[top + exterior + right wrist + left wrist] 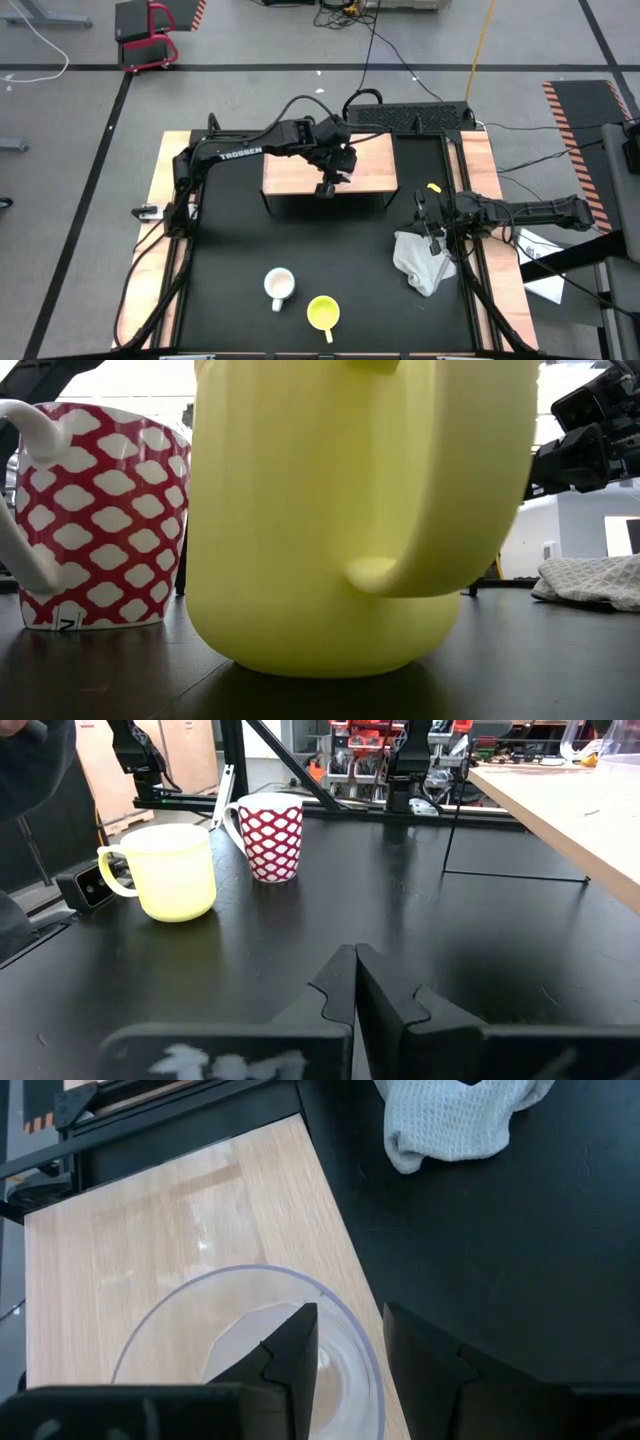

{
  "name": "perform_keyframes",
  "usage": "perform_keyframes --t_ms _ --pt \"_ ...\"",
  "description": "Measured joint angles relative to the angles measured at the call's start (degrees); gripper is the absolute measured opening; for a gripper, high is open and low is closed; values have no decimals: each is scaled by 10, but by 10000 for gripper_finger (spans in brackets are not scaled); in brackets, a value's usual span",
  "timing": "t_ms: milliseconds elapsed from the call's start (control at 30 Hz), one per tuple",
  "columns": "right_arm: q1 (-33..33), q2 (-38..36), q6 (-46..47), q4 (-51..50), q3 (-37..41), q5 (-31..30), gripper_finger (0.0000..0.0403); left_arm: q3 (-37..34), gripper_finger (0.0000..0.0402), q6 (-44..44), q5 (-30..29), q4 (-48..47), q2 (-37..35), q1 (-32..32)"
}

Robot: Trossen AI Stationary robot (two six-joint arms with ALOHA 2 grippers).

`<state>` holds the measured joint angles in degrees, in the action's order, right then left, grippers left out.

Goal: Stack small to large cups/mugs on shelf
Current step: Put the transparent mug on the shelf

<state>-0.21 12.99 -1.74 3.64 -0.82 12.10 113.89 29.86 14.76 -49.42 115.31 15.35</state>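
Note:
My left gripper (326, 186) is over the front edge of the light wooden shelf (300, 170), partly open around the wall of the small clear glass cup (240, 1272). The cup is above the shelf top (150, 1220), near its edge; I cannot tell whether its base rests on it. The yellow mug (323, 313) and the white mug with a red pattern (279, 285) stand upright on the black tabletop near the front edge. My right gripper (432, 238) is shut and empty at the right, next to the white cloth (425, 260). My left gripper straddles the glass cup's wall at the rim (372, 1370) without gripping it, with one finger (295, 1350) inside the cup and the other (420, 1360) outside. The fingers come from above, pointing down. The cup is upright, mouth up.
The white cloth (450, 1120) lies crumpled on the tabletop, right of the shelf. A black power strip (410, 115) lies behind the shelf. Wooden side boards (490, 170) flank the black tabletop. The two mugs also show in the right wrist view (170, 870), (272, 840).

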Motion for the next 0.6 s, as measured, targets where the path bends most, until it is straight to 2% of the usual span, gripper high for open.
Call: perform_keyframes --t_ms 600 --pt "0 0 -1 0 0 0 0 1 120 -10 -9 -6 -17 0"
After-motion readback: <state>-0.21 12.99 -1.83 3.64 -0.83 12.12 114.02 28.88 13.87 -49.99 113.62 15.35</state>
